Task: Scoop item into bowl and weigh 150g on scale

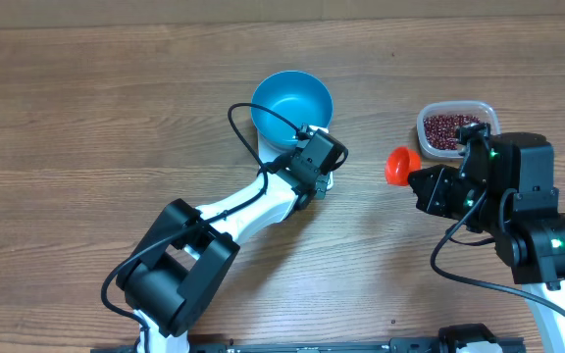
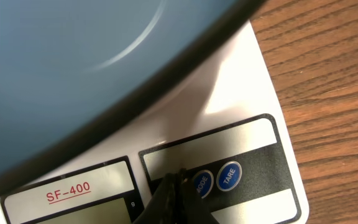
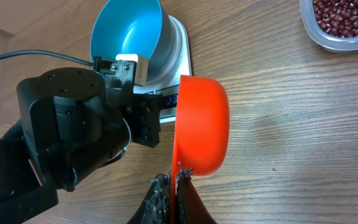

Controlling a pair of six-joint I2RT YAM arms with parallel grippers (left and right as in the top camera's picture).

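Overhead, I see the left arm stretched from the near edge toward mid-tabletop. The left gripper [image 2: 174,180] is pressed together, tips pointing at the scale [image 2: 253,81] button panel beside MODE; contact unclear. The right gripper [image 3: 171,186] pinches the handle of an orange scoop [image 3: 201,124] turned on its side. The bowl [image 1: 292,98], blue and empty, sits on the scale. Dark red beans [image 1: 447,129] fill a clear tub [image 1: 492,114] toward the far right edge.

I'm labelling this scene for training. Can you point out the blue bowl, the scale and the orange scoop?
blue bowl [image 1: 292,98]: overhead view, inner floor.
scale [image 2: 238,87]: left wrist view, bare white top beside the bowl.
orange scoop [image 3: 202,124]: right wrist view, outside of its cup.
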